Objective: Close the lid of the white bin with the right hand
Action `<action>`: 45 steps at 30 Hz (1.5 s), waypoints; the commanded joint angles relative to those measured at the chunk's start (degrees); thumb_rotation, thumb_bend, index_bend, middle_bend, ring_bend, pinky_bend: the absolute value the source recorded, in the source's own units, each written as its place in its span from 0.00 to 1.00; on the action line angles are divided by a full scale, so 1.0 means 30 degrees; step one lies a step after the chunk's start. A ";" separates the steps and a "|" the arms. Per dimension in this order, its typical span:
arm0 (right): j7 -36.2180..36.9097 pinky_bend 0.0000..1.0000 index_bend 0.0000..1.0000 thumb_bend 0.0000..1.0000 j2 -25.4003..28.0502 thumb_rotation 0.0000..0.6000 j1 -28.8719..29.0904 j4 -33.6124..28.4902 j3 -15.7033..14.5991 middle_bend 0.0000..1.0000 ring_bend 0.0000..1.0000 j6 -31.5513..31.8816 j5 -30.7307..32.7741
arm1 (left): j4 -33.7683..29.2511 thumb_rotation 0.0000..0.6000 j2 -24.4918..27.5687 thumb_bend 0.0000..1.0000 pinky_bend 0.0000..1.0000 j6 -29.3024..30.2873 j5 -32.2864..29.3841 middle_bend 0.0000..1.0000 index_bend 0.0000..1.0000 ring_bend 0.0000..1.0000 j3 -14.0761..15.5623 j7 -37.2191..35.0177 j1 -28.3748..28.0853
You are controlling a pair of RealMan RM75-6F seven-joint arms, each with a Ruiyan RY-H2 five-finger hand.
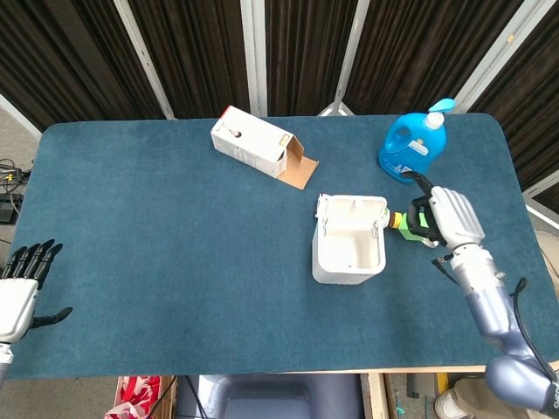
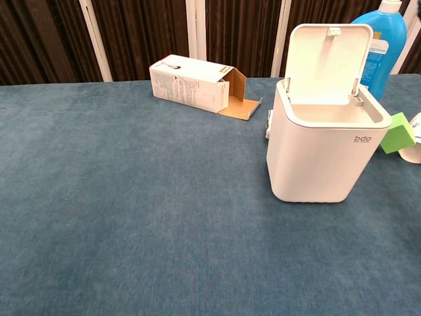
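The white bin point(image 1: 349, 251) stands right of the table's middle, its hinged lid point(image 1: 352, 208) raised upright at the far side. The chest view shows the bin point(image 2: 322, 155) with the lid point(image 2: 327, 62) standing open above its rim. My right hand point(image 1: 450, 216) hovers just right of the bin, above the green cube and the white cup. Its fingers are spread, point toward the bin and hold nothing. This hand does not show in the chest view. At the table's left front edge my left hand point(image 1: 19, 292) lies open and empty.
A green cube point(image 1: 410, 225) and a white cup point(image 2: 414, 141) lie right of the bin. A blue detergent bottle point(image 1: 413, 147) stands behind them. An opened cardboard carton point(image 1: 258, 145) lies at the back centre.
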 commanded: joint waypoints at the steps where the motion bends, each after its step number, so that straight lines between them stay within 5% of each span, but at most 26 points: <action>1: -0.0464 0.74 0.25 0.69 -0.0223 1.00 0.0460 -0.0187 -0.0140 0.78 0.82 -0.0077 0.0522 | 0.0009 1.00 -0.0002 0.00 0.00 0.0017 0.0091 0.00 0.00 0.00 0.0022 -0.0079 -0.0014; 14: -0.1876 0.74 0.28 0.70 -0.0518 1.00 0.1265 -0.1852 -0.1299 0.78 0.82 0.0366 0.1270 | -0.0006 1.00 0.0105 0.00 0.00 0.0082 0.0231 0.00 0.00 0.00 0.0124 -0.0360 0.0035; 27: -0.2110 0.74 0.28 0.70 0.0423 1.00 0.0005 -0.4976 -0.2823 0.78 0.82 0.1622 -0.1439 | 0.0031 1.00 0.0059 0.00 0.00 0.0451 0.0507 0.00 0.00 0.00 0.0193 -0.0045 0.0171; 45: -0.2728 0.74 0.28 0.71 -0.0447 1.00 -0.0763 -0.5500 -0.4613 0.78 0.82 0.2258 -0.3054 | 0.0093 1.00 0.0020 0.00 0.00 0.0467 0.0571 0.00 0.00 0.00 0.0242 0.0193 0.0196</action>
